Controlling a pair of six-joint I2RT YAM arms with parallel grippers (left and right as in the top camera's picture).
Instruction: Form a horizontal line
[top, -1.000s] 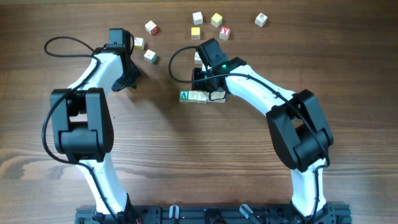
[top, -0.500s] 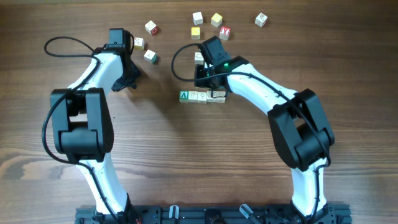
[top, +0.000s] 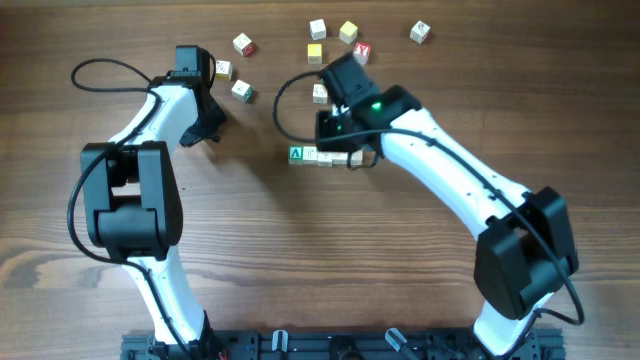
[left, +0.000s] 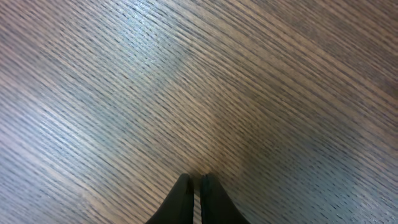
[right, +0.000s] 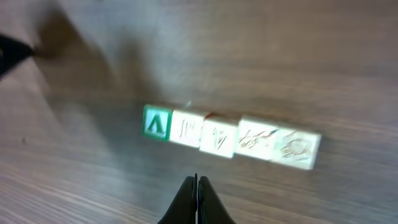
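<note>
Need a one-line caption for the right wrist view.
Shut right end effector facing a row of five letter cubes, a green-faced cube at its end, on a wooden table.

From overhead the right arm (top: 450, 175) covers the right end of the horizontal line (top: 310, 154), and in the blurred right wrist view the marks on its pale cubes cannot be read

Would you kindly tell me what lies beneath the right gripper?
The horizontal line, five cubes on the table, lies below the shut right gripper. Overhead, the gripper hides its right end.
</note>
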